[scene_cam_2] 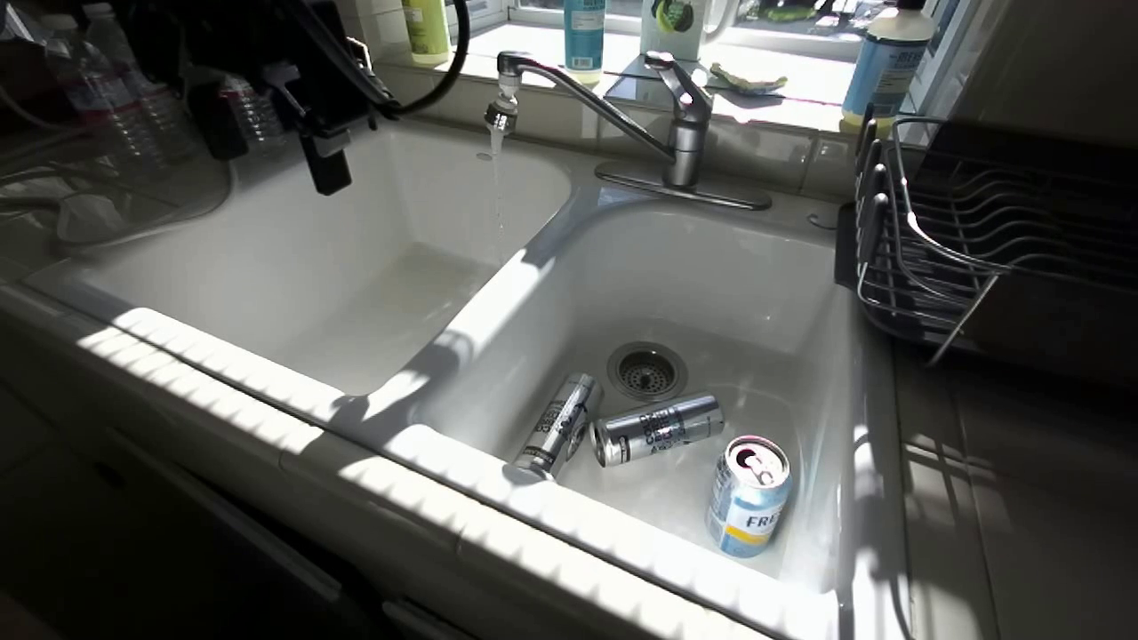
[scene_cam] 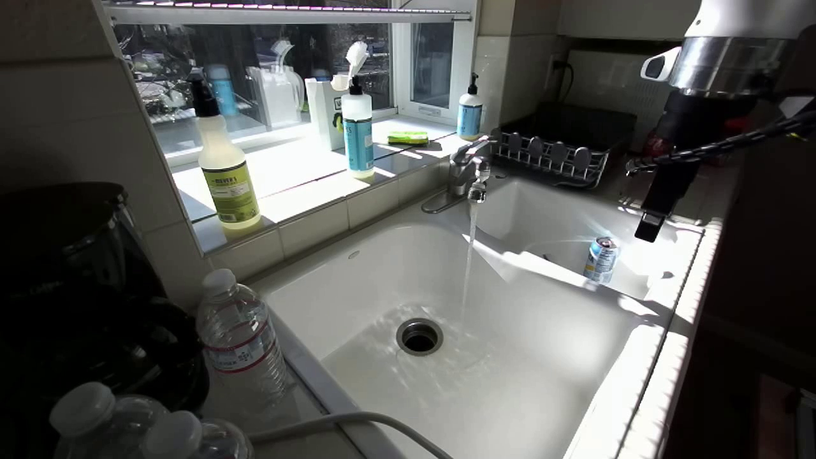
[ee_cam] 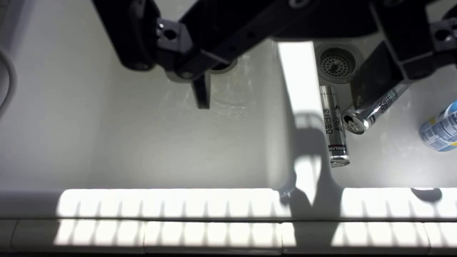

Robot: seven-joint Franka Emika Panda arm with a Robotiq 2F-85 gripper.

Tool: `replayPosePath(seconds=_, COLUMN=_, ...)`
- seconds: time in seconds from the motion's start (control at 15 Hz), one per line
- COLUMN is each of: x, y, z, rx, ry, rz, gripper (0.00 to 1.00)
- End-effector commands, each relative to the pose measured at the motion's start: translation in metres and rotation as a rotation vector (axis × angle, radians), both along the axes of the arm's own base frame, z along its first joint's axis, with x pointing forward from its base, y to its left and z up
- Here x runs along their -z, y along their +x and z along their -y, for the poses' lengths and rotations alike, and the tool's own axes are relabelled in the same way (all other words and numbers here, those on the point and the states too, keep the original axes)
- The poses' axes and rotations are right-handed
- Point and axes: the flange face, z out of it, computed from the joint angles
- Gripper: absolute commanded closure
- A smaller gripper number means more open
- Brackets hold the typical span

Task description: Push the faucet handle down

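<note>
The faucet handle (scene_cam: 473, 146) is a small chrome lever on top of the short silver faucet (scene_cam: 458, 175); it also shows in an exterior view (scene_cam_2: 677, 82), tilted upward. Water runs from the spout (scene_cam_2: 502, 111) into the larger sink basin (scene_cam_2: 293, 231). My gripper (ee_cam: 280, 103) is open and empty in the wrist view, its two black fingers wide apart above the sink. It also shows in both exterior views (scene_cam: 649, 227) (scene_cam_2: 277, 171), above the sink's front side and well apart from the handle. The handle is out of the wrist view.
Several cans, including a blue can (scene_cam_2: 749, 498), lie or stand in the smaller basin (scene_cam_2: 782, 293). A silver wire dish rack (scene_cam_2: 942, 258) stands beside it. Soap bottles (scene_cam: 358, 134) line the window sill behind the faucet. Water bottles (scene_cam: 241, 344) stand on the counter.
</note>
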Motion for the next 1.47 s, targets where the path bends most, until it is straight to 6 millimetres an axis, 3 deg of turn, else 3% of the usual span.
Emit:
replayPosePath(seconds=0.0, x=-0.001, y=0.0, z=0.0, rx=0.0, ry=0.0, rz=-0.001, gripper=0.0)
replayPosePath(seconds=0.13, x=-0.001, y=0.008, z=0.011, rx=0.077, ry=0.003, rz=-0.02, gripper=0.0)
replayPosePath(seconds=0.4, x=-0.014, y=0.033, z=0.067, rx=0.313, ry=0.036, rz=0.047, gripper=0.0)
replayPosePath(seconds=0.8, x=-0.026, y=0.096, z=0.129, rx=0.55, ry=0.205, rz=0.274, gripper=0.0)
replayPosePath(seconds=1.2, x=-0.026, y=0.152, z=0.149, rx=0.709, ry=0.369, rz=0.45, gripper=0.0)
replayPosePath(seconds=1.27, x=-0.027, y=0.134, z=0.147, rx=0.673, ry=0.326, rz=0.423, gripper=0.0)
replayPosePath(seconds=1.4, x=-0.024, y=0.14, z=0.148, rx=0.675, ry=0.325, rz=0.423, gripper=0.0)
